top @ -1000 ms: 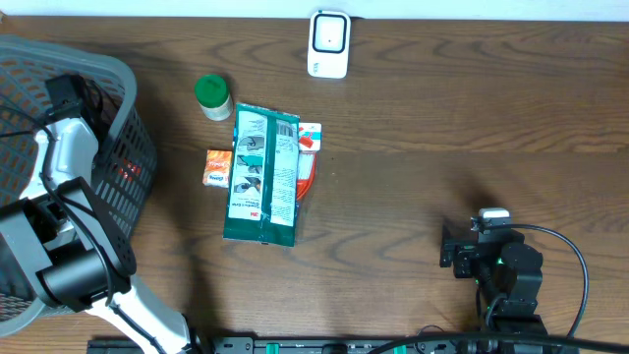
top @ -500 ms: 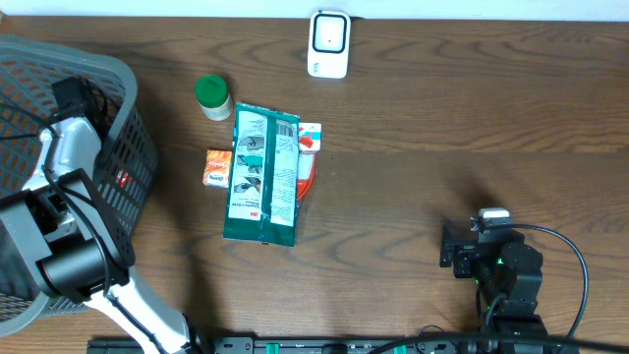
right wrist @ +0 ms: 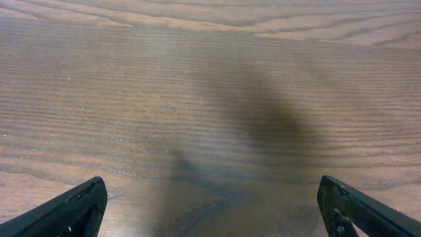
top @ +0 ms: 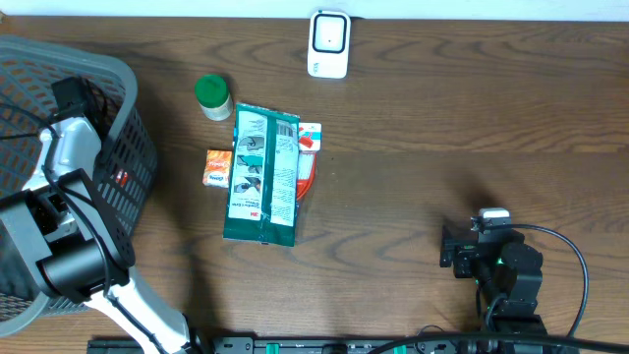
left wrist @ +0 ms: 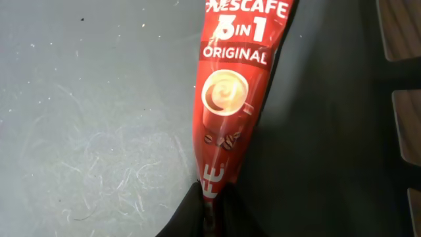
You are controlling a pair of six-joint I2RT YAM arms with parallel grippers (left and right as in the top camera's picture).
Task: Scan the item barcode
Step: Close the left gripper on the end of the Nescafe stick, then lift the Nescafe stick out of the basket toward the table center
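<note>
Versus a second ago: left gripper [left wrist: 210, 212] gone from wide to clenched, now pinching the lower tip of the coffee sachet [left wrist: 227, 99]. In the overhead view, left arm and the red glimpse through the mesh shifted slightly toward 7 o'clock. No clear change in that view over the last half second. Right arm unmoved at 5 o'clock. Items on the table [top: 442, 118] unmoved.

Sachet: sits inside the grey basket [top: 98, 59] at the 9 o'clock edge of the table. Long, narrow, glossy red. Reads "3 IN 1 ORIGINAL" in white, with a brand name cut off at 12 o'clock. Carries a round coffee-cup picture, with small beans below it. Runs from the black fingertips at 6 o'clock up toward 12, tilted a little to 1 o'clock, over the scratched grey basket floor. No barcode on the visible face.

Right gripper [right wrist: 210, 204]: released, jaws spread wide over bare wood, grasping nothing.

Elsewhere, overhead: white device [top: 329, 44] at 12 o'clock, green package [top: 262, 177] near centre, green-lidded jar [top: 211, 95] at 11 o'clock of the package, and a small orange box [top: 217, 167] at its 9 o'clock side.
</note>
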